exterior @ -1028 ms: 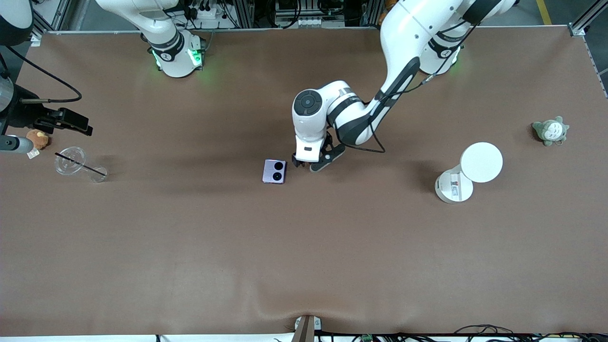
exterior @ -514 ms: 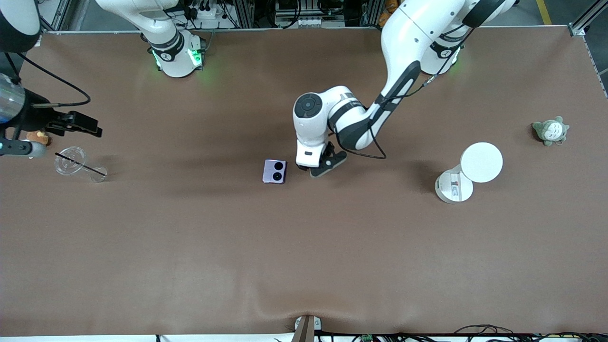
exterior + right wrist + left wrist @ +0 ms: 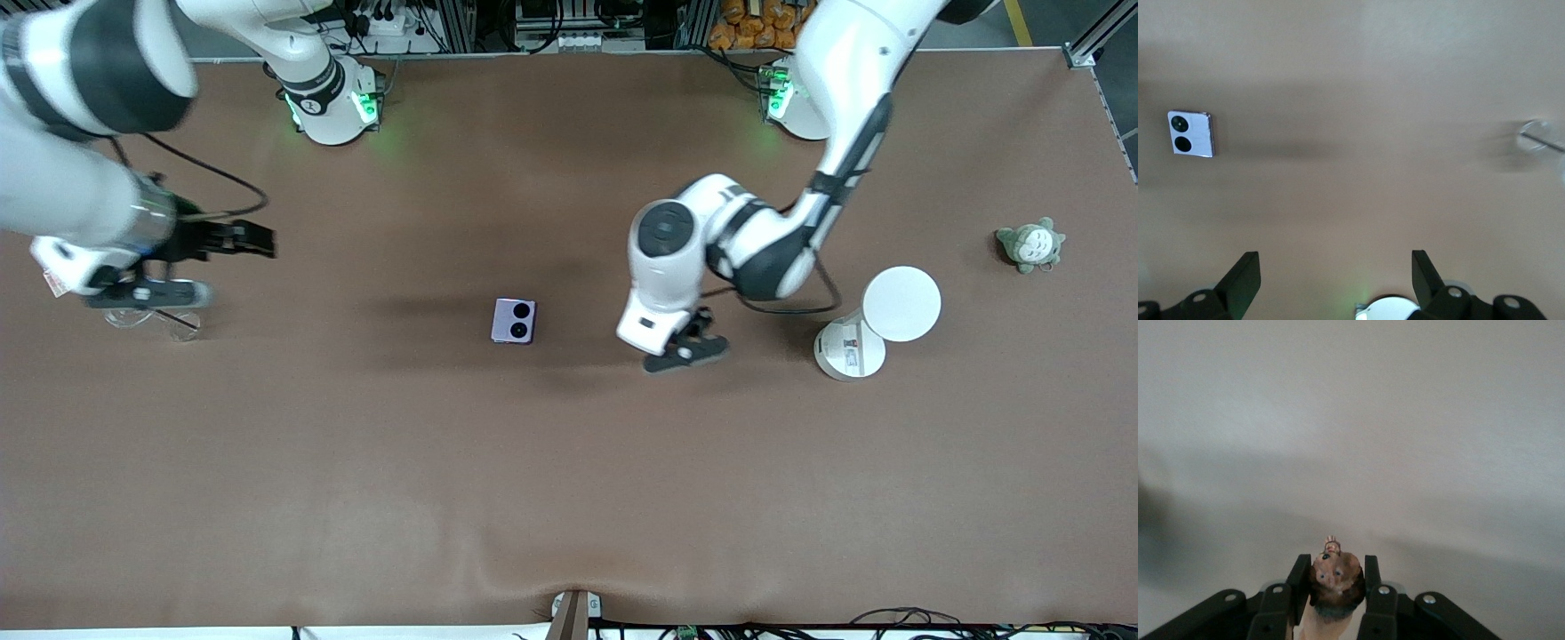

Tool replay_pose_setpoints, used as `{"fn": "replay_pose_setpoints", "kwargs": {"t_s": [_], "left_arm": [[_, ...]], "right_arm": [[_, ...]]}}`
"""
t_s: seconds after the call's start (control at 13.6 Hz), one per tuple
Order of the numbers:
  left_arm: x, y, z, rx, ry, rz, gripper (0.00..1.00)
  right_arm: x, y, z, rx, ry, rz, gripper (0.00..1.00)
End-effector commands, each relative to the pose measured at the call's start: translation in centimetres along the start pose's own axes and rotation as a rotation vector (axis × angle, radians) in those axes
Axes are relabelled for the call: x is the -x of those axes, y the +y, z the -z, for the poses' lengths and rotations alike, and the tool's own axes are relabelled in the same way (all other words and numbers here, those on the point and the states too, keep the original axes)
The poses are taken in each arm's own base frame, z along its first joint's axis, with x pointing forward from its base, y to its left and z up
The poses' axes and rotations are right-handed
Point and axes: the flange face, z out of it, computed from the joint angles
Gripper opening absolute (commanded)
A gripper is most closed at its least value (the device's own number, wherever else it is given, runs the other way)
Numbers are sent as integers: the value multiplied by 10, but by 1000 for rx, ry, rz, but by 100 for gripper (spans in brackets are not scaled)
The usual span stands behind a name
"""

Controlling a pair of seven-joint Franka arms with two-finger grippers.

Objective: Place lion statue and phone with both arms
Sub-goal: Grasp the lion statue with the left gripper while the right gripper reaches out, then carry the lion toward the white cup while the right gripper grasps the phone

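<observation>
Left pincer (image 3: 1335, 587) grips the lion statue (image 3: 1335, 581) between phone (image 3: 514, 321) and white canister (image 3: 850, 349); right pincer (image 3: 1335, 277) gapes wide.

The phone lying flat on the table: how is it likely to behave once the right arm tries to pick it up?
The phone lies folded and flat, so it probably won't roll or tip, though its low edges may be awkward to pinch. Its smooth lavender shell looks slippery and could slide if pushed. It seems rigid, likely dense for its size. The right gripper hangs open, well away toward the right arm's end.
</observation>
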Motion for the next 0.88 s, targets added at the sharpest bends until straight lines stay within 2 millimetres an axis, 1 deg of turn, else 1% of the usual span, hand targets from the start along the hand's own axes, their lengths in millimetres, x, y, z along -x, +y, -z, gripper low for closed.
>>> {"fn": "replay_pose_setpoints", "kwargs": {"t_s": [0.0, 0.07, 0.15, 0.22, 0.29, 0.37, 0.44, 0.51, 0.59, 0.66, 0.73, 0.81], "left_arm": [[-8, -48, -6, -16, -35, -98, 0], [-12, -65, -13, -9, -60, -110, 0], [-21, -86, -18, 13, -82, -113, 0], [-27, -103, -22, 38, -99, -116, 0], [-29, -116, -25, 61, -100, -114, 0], [-29, -130, -33, 64, -107, -116, 0], [-31, -145, -43, 68, -113, -130, 0], [-30, -156, -54, 71, -104, -142, 0], [-25, -160, -63, 46, -76, -184, 0], [-28, -175, -74, 29, -60, -191, 0], [-29, -185, -81, 35, -57, -182, 0], [-26, -189, -87, 41, -53, -189, 0]], "right_arm": [[-9, -58, -41, 50, -68, -33, 100], [-12, -80, -59, 55, -95, -24, 100], [-16, -100, -78, 24, -130, -19, 100], [-27, -118, -99, -27, -145, -17, 100], [-38, -134, -119, -60, -127, -12, 100], [-46, -157, -145, -51, -118, 7, 100], [-54, -173, -167, -45, -101, 20, 100], [-56, -185, -183, -37, -94, 19, 100], [-55, -197, -198, -25, -106, 8, 100], [-56, -205, -210, -19, -102, -1, 100], [-59, -216, -223, -20, -74, -19, 100], [-60, -227, -243, -15, -54, -48, 100]]}}
